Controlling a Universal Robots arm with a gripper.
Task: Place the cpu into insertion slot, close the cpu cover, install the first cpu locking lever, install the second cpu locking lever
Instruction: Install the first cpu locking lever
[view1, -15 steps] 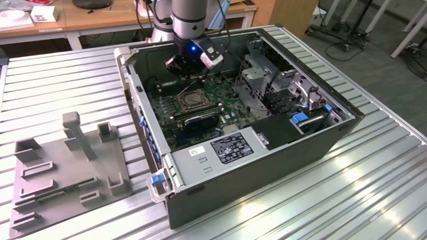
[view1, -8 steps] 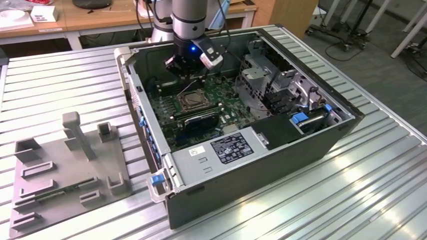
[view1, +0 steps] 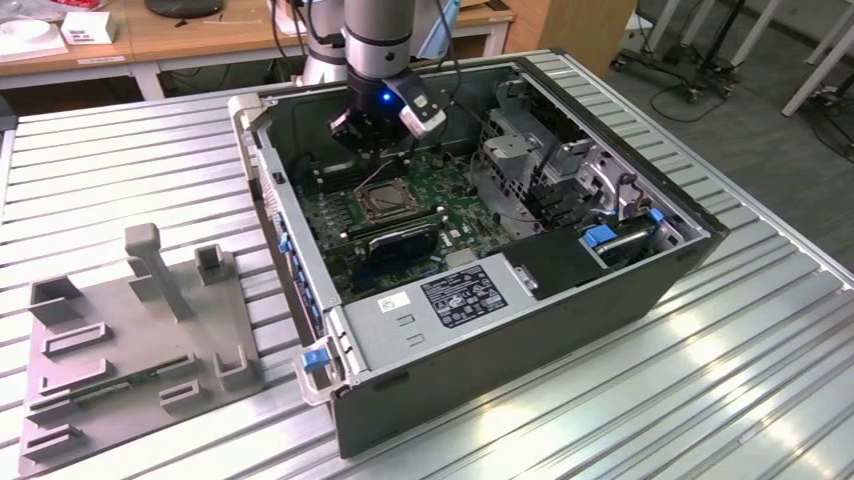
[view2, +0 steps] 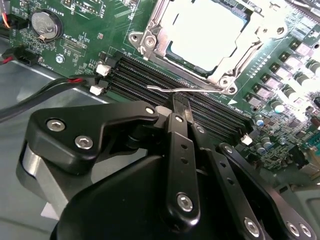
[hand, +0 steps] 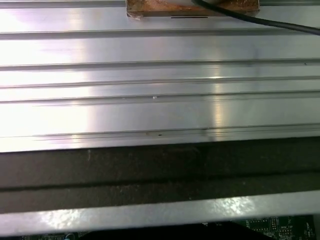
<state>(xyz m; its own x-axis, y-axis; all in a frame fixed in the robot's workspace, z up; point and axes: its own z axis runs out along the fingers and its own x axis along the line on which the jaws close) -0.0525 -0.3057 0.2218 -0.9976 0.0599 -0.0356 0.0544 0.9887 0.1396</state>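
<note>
The cpu (view2: 202, 30) lies flat in the insertion slot (view2: 226, 82), at the upper centre of the second wrist view. Its pale metal top shows through the cut-out of the cpu cover (view2: 185, 62), which looks folded down over it, so the first two steps seem to be done.

A thin silvery locking lever (view2: 165, 89) sticks out from the socket's lower right corner, its free end over the memory slots. Its long axis goes roughly left to right across the frame and is at an angle to the black memory slots (view2: 130, 80) just below it. I cannot tell whether it is the first or the second lever, or whether it is latched.

The gripper (view2: 180, 105) rises from the lower centre of the frame, and its tip meets that wire near the wire's middle. The socket therefore lies straight ahead of the gripper, toward the top of the frame, and the lever lies crosswise to the line of the fingers. The fingers look pressed together with no gap between them. It is unclear whether they touch the wire or only stand against it.

In the exterior view the arm hangs over the green circuit board (view1: 441, 175) at the upper centre of the frame. The board sits inside an open computer case (view1: 534, 330), which rests on the slatted metal worktop (view1: 134, 150).
</note>
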